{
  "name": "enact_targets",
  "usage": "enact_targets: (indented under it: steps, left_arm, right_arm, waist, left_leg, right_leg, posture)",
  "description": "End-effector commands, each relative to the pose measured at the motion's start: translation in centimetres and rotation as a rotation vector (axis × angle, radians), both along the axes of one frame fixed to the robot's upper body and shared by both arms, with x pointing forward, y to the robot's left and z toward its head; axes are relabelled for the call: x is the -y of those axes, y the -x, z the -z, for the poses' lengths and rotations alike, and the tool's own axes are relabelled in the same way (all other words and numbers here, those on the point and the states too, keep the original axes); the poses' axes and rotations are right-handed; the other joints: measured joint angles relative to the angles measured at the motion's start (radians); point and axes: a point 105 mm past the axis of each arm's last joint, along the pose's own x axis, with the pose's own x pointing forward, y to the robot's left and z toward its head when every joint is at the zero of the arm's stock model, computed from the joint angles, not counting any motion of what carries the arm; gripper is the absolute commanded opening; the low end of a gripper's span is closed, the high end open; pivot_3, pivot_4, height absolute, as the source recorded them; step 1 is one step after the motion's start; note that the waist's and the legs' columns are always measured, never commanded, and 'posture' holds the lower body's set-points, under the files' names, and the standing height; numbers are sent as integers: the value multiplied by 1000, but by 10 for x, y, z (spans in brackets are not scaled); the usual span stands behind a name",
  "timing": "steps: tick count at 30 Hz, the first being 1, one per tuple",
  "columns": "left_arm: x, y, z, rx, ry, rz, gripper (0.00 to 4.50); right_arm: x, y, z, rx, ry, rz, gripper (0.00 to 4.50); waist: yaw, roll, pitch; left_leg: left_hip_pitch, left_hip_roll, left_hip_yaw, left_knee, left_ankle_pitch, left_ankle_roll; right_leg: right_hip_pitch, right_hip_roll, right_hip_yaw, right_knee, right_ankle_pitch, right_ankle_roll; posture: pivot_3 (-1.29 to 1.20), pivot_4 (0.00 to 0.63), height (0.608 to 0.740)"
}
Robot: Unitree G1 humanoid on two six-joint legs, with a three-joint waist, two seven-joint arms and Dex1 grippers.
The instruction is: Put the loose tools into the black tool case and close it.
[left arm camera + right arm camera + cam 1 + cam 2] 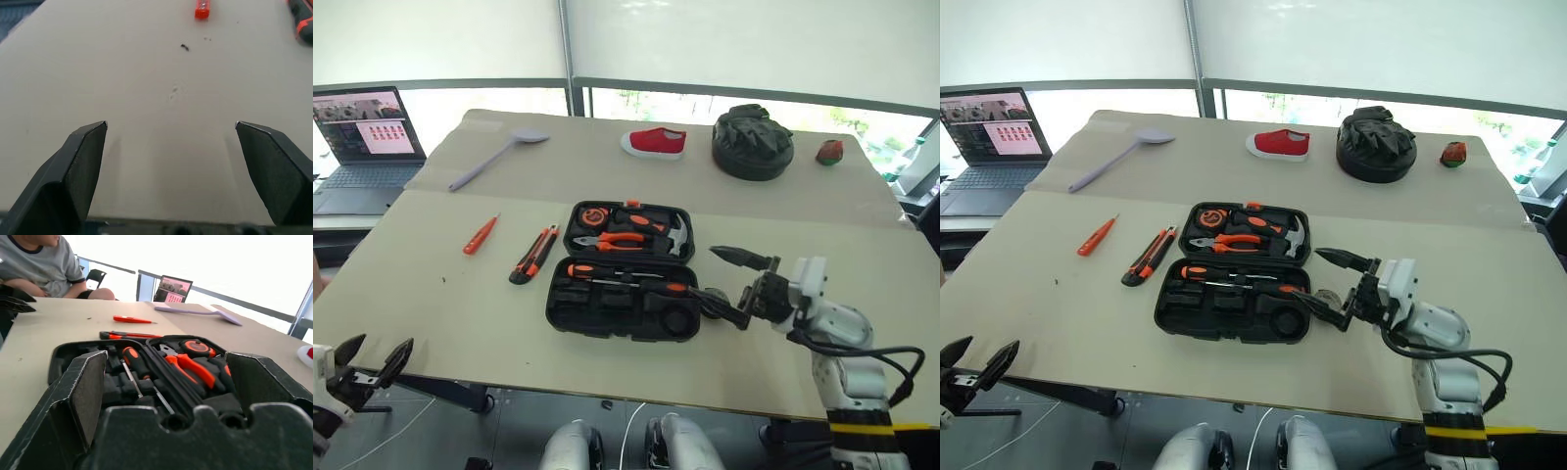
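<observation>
Left eye view tells you: black tool case (622, 284) open, screwdriver (480, 235) and utility knife (533, 255) loose at nine o'clock; left gripper (374, 360) and right gripper (732, 289) wide, empty

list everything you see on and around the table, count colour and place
flat black plastic tool case: 1, black, open at table centre
slim screwdrivers in the case: 2, orange-black handles, near half
pliers, hammer, tape measure: 1 each, orange-black, far half
loose slim screwdriver: 1, orange, table left of the case
utility knife: 1, orange-black, between that screwdriver and the case
long plastic spoon: 1, lilac, far left
small shoe: 1, red and white, far centre
round bag: 1, black, far right
open laptop: 1, grey, off the table's left
person: 1, grey shirt, seated at the table
left pincer: open, near left edge
right pincer: open, right of the case
</observation>
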Motion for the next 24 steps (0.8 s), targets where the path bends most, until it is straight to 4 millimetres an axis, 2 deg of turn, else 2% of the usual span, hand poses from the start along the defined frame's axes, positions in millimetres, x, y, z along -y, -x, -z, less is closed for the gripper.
enact_targets:
  steps: [1, 4, 6, 7, 9, 14, 19, 21, 24]
  left_arm:
    - [15, -39, -40, 48, -27, 72, 4500]
    - [16, -62, -43, -25, -27, 75, 4500]
    - [17, -91, -49, -60, -16, 51, 4500]
    - [16, -103, -50, -77, -6, 39, 4500]
    - [14, -121, -49, -113, 2, 25, 4500]
    - [30, -169, -49, -169, -28, 97, 4500]
    - [46, -192, -43, -189, -10, 135, 4500]
    - [52, -196, -35, -223, -19, 144, 4500]
    - [51, -197, -24, -274, -51, 115, 4500]
  right_arm:
    - [-19, 11, -28, 128, 23, -92, 4478]
    - [-32, 12, -46, 150, -18, -133, 4478]
    - [-39, 11, -54, 158, -37, -155, 4478]
    - [-41, 10, -56, 159, -39, -160, 4478]
    - [-43, 8, -56, 155, -38, -160, 4478]
    - [-46, 6, -59, 160, -25, -158, 4478]
    - [-48, 8, -64, 170, -28, -148, 4478]
    - [-49, 11, -63, 166, -27, -142, 4478]
    - [-49, 16, -62, 159, -29, -136, 4478]
  waist:
    - [3, -2, 0]
    - [-4, -2, 0]
    - [-7, -2, 0]
    - [-6, -2, 0]
    - [-4, -4, 1]
    - [-2, -6, 2]
    - [-9, -7, 2]
    - [-9, -7, 3]
    - [-12, -8, 3]
  left_leg:
    - [0, 0, 0, 0, 0, 0]
    - [-1, 0, 0, 0, 1, -1]
    - [-1, 0, 1, 0, 1, -1]
    - [-1, -1, 0, 0, 5, -6]
    - [-2, -1, 1, 0, 7, -5]
    - [-6, -3, 1, 1, 10, 1]
    - [-7, -3, 1, 3, 10, 2]
    - [-7, -3, 1, 3, 10, 2]
    - [-7, -3, 1, 4, 10, 2]
  right_leg:
    - [0, 0, -1, 0, 0, 0]
    - [0, 0, -1, 1, 0, 0]
    - [0, 0, -1, 1, 0, 0]
    - [0, 0, -1, 1, 0, 0]
    - [0, 1, -2, 1, 0, 0]
    - [-2, 1, -5, 1, 1, -1]
    - [-2, 1, -6, 1, 3, -5]
    - [-2, 1, -6, 1, 3, -5]
    - [-2, 1, -6, 2, 0, 0]
  posture:
    - [0, 150, 740]
    - [0, 150, 740]
    - [0, 150, 740]
    - [0, 150, 740]
    - [0, 150, 740]
    - [0, 150, 740]
    - [0, 150, 740]
    - [0, 150, 740]
    - [0, 150, 740]
